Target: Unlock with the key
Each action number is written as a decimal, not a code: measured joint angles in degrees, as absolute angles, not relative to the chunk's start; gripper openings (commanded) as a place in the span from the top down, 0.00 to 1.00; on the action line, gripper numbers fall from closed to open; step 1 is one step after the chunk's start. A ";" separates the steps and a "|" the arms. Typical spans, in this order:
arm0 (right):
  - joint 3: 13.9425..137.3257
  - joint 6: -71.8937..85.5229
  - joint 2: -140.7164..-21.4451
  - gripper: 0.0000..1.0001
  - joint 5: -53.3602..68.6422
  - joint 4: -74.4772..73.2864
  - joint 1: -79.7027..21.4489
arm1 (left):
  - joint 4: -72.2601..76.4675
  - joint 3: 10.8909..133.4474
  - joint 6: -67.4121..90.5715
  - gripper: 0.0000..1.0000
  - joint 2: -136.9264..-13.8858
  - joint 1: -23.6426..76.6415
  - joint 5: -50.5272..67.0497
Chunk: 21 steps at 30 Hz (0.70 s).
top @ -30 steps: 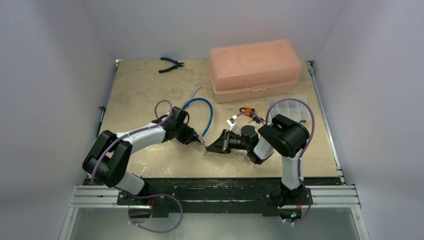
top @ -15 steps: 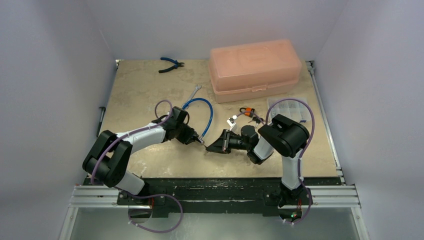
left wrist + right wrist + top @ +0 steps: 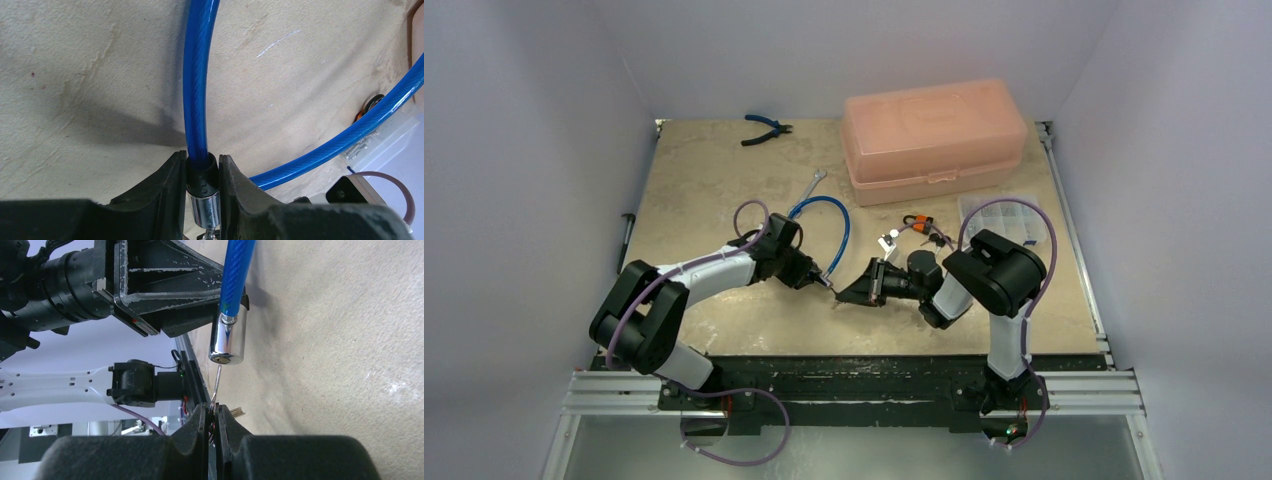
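One beige worktop (image 3: 714, 180) carried everything. Largest on it, well beyond both hands, a salmon plastic box (image 3: 934, 135) sat with its lid down, its contents hidden. Smaller, just beyond the right hand (image 3: 848, 296), a clear compartment case (image 3: 999, 208) held small metal bits, too small to name. The blue cable (image 3: 200, 75) looped away from the left hand (image 3: 825, 279), whose fingers (image 3: 165, 185) were clamped on the black collar (image 3: 202, 175) at the cable's end. Far beyond that hand lay blue-handled pliers (image 3: 766, 128). The chrome lock cylinder (image 3: 228, 337) hung between the two hands. The right hand, closed narrow, pinched the key (image 3: 216, 385), whose tip met the cylinder's end face.
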State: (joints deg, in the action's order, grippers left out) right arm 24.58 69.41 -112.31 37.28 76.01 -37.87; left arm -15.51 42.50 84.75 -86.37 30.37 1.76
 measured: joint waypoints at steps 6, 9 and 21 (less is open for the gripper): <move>24.36 69.43 -112.33 1.00 37.47 76.31 -37.87 | -15.51 42.50 84.77 1.00 -86.37 30.37 1.76; 24.43 69.47 -112.33 1.00 37.47 76.40 -37.87 | -15.51 42.50 84.82 1.00 -86.37 30.37 1.76; 25.41 69.56 -112.49 1.00 37.69 76.40 -37.87 | -15.44 42.50 84.88 1.00 -86.39 30.37 1.83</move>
